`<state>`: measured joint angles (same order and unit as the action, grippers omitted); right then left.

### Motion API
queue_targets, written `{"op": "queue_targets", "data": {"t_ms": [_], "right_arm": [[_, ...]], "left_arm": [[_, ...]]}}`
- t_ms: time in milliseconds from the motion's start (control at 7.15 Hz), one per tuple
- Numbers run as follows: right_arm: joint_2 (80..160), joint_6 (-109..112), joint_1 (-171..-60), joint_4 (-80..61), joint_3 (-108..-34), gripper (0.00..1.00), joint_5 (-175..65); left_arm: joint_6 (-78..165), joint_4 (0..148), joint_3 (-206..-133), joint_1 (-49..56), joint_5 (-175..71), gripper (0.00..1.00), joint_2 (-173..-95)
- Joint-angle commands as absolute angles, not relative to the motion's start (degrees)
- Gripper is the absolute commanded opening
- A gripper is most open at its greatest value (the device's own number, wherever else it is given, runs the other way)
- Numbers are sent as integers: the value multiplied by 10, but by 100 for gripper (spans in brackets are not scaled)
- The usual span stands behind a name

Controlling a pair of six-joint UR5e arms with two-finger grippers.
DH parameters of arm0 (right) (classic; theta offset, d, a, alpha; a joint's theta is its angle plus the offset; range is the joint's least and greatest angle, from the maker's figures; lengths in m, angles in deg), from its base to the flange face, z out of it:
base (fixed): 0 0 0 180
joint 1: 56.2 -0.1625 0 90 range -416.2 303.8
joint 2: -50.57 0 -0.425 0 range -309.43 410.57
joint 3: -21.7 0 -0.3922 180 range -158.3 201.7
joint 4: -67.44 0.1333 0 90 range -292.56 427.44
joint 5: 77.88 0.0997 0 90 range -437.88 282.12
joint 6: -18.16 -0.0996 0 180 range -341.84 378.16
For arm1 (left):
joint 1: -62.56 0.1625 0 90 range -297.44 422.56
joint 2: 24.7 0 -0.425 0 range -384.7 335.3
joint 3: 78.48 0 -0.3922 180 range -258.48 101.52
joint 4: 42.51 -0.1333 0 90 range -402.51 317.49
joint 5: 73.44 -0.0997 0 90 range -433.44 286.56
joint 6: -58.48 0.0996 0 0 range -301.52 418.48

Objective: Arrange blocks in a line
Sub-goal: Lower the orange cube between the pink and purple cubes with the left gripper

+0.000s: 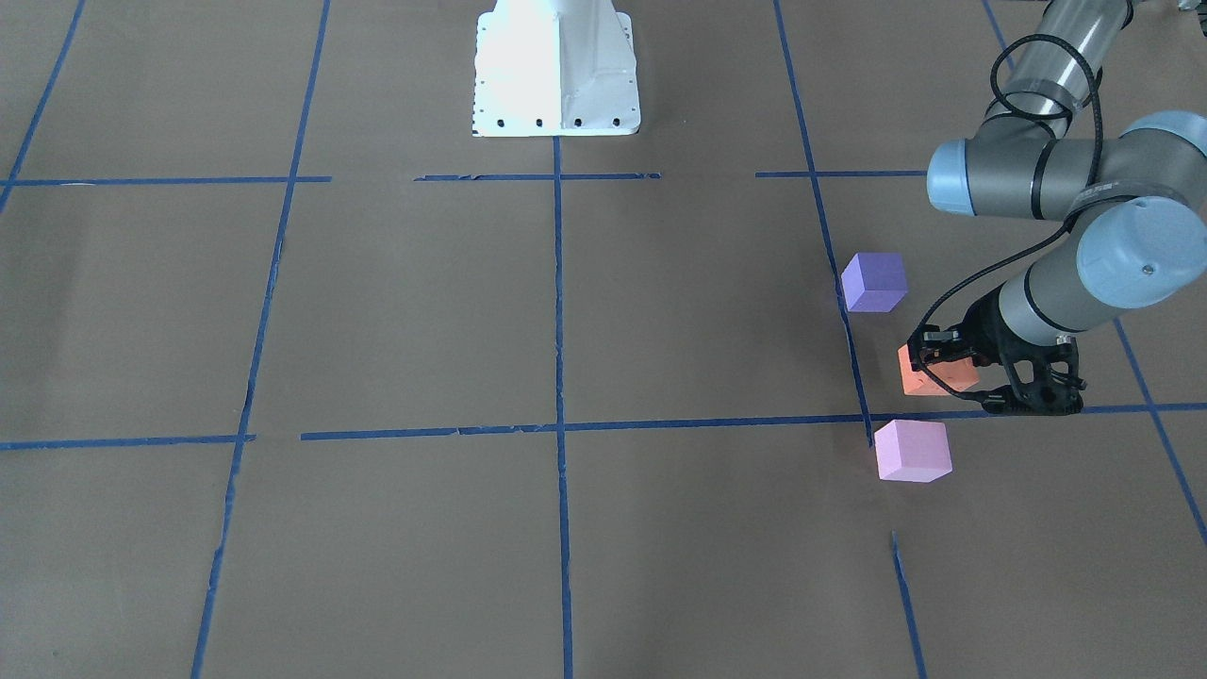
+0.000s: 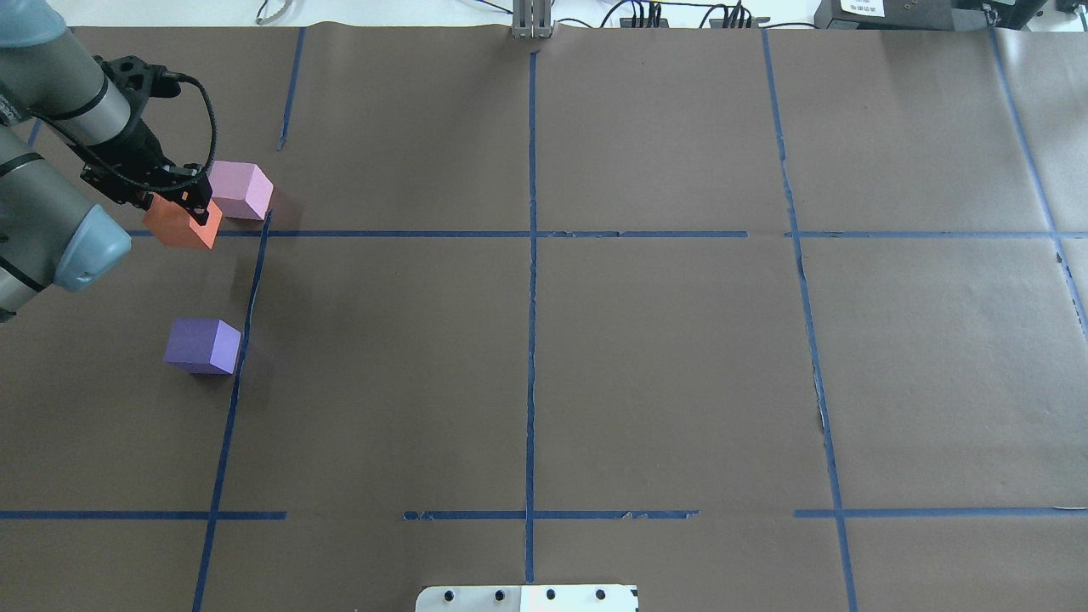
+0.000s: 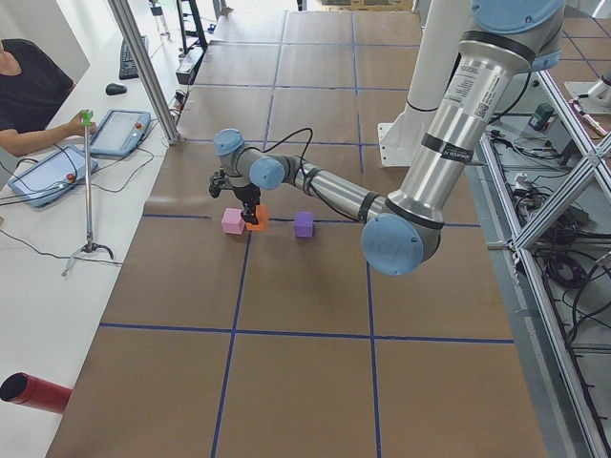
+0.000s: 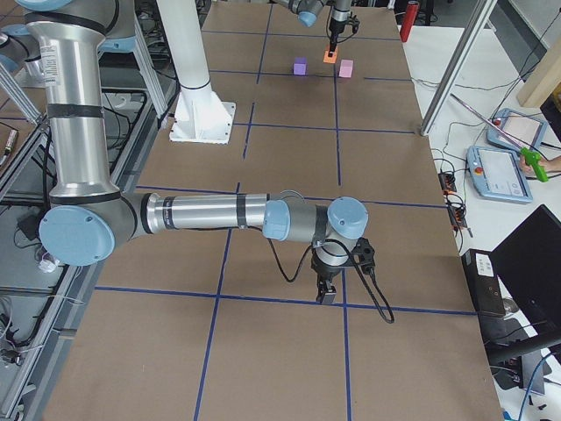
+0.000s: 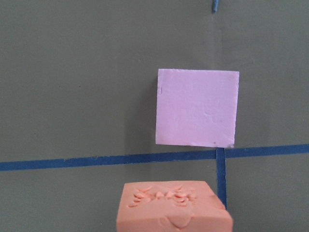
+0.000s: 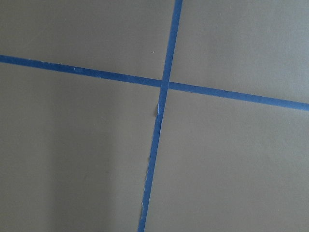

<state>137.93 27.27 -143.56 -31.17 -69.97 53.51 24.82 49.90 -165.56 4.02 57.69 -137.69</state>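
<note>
My left gripper is shut on the orange block, low over the brown table, at the table's left part in the overhead view. In the left wrist view the dented orange block fills the bottom centre. The pale pink block lies just beyond it, across a blue tape line; it also shows in the front view. The blue-violet block lies on the orange block's other side, apart. My right gripper hangs over a tape crossing far from the blocks; I cannot tell whether it is open or shut.
Blue tape lines divide the brown table into squares. The white robot base stands at the table's robot-side edge. An operator with tablets sits beyond the far edge, beside a slanted metal post.
</note>
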Motion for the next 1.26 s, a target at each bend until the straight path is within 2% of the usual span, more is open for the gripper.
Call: {"op": "queue_targets", "data": {"t_ms": [0,1119], "right_arm": [[1379,273,-1436,-312,-700,100,535],[1379,272,-1436,-312,-700,100,535]], "left_arm": [[248,507,-1648,45,587,3,-1376],[225,573,-1625,59,599,3,-1351]]}}
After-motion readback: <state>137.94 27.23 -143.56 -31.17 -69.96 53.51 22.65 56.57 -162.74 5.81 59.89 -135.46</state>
